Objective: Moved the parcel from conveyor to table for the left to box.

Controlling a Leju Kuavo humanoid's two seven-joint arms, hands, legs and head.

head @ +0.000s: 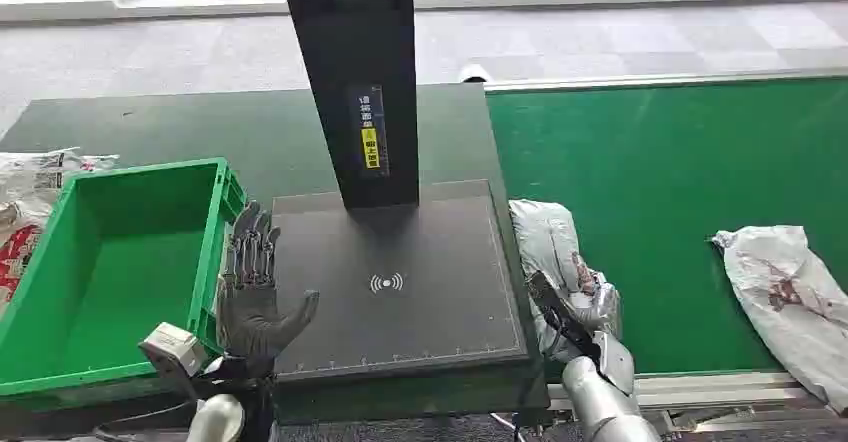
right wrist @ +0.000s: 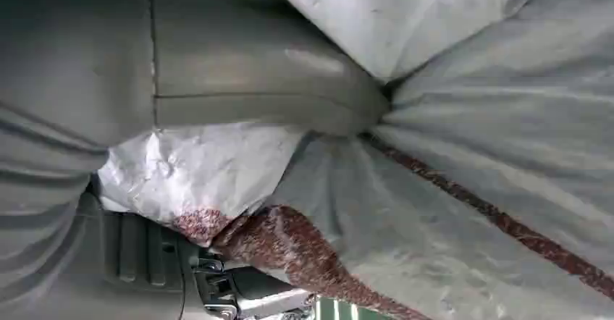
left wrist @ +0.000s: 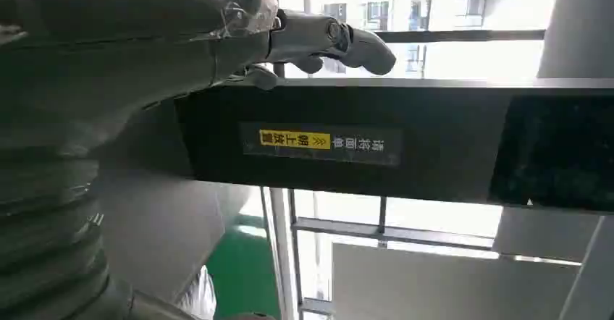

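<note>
Parcel point(head: 560, 262) gripped by right hand point(head: 575, 317) fingers, left hand point(head: 255, 292) flat, fingers spread

My left hand point(head: 252, 297) is held flat and open, fingers point(head: 252, 247) stretched forward, thumb out to the side, holding nothing. My right hand point(head: 570, 312), on a silver forearm, has its fingers closed around a crumpled grey parcel point(head: 560, 257).

Right hand's fingers point(head: 556, 307) partly behind the parcel point(head: 560, 252)

Black scanner post point(head: 355, 82) bearing a yellow label point(head: 371, 147), second grey bag point(head: 790, 297) lying further right, windows point(left wrist: 434, 16) behind.
</note>
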